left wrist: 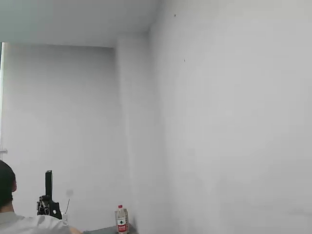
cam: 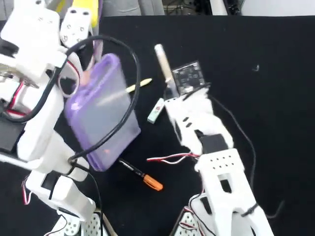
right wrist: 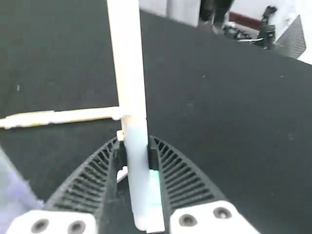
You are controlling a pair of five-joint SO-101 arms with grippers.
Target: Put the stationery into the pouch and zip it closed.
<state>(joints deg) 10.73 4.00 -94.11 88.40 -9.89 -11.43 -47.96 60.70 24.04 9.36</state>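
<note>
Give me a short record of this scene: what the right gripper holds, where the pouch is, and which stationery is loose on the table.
right gripper: shut on a long white plastic stick, held above the table
pouch: translucent purple pouch, tilted, beside the left arm
loose on the black table: yellow pencil; small white and green piece; black marker with orange cap
pouch zip: cannot tell

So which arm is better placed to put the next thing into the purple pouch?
The right. Its gripper is shut on a white pen, near the pouch. The yellow pencil and the orange marker lie loose on the table, in no gripper.
</note>
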